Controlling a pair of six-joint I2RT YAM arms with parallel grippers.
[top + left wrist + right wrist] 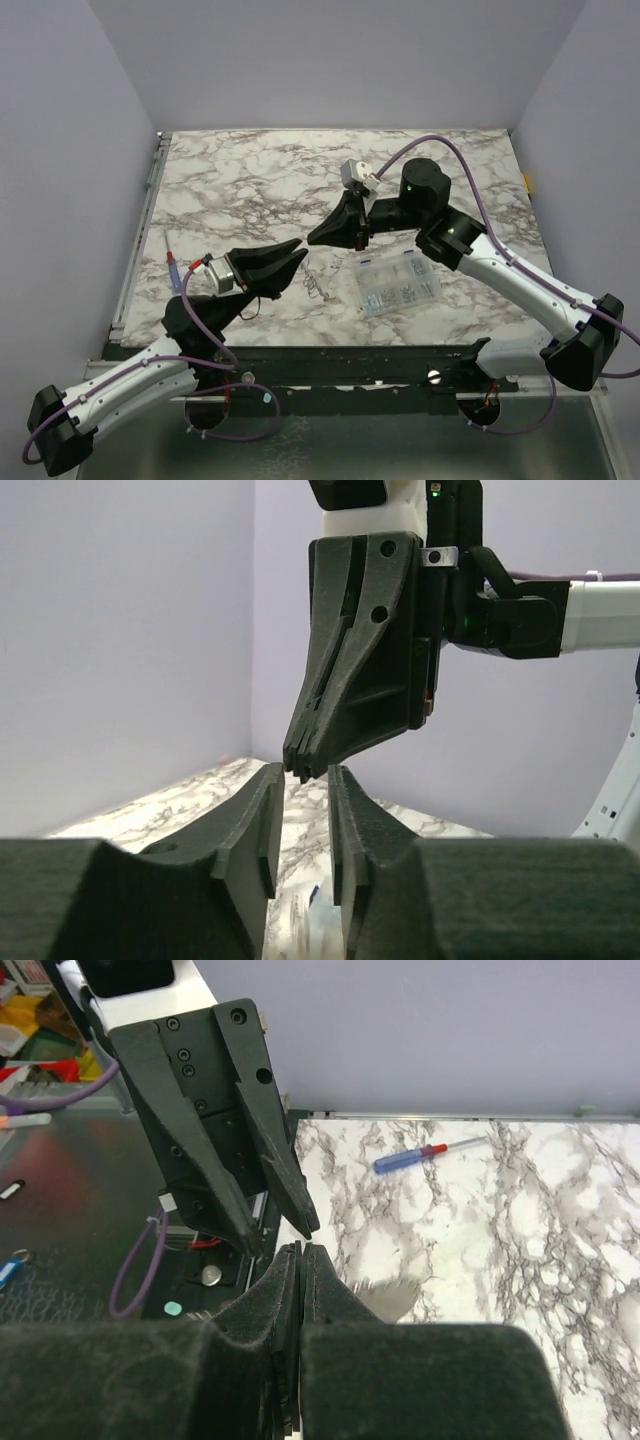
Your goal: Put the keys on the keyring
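Left fingers apart, right fingers together, tips close above marble table

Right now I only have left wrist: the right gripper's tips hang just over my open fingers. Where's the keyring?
Observer: Top view has the keyring lying on the table, between the left gripper and the clear box.
Operator: Right gripper carrying anything?
Observer: Right wrist view shows the right gripper shut tight; I can't see anything in its grip.
Operator: Anything else on my side?
Observer: A red-and-blue screwdriver lies by the table's left edge.
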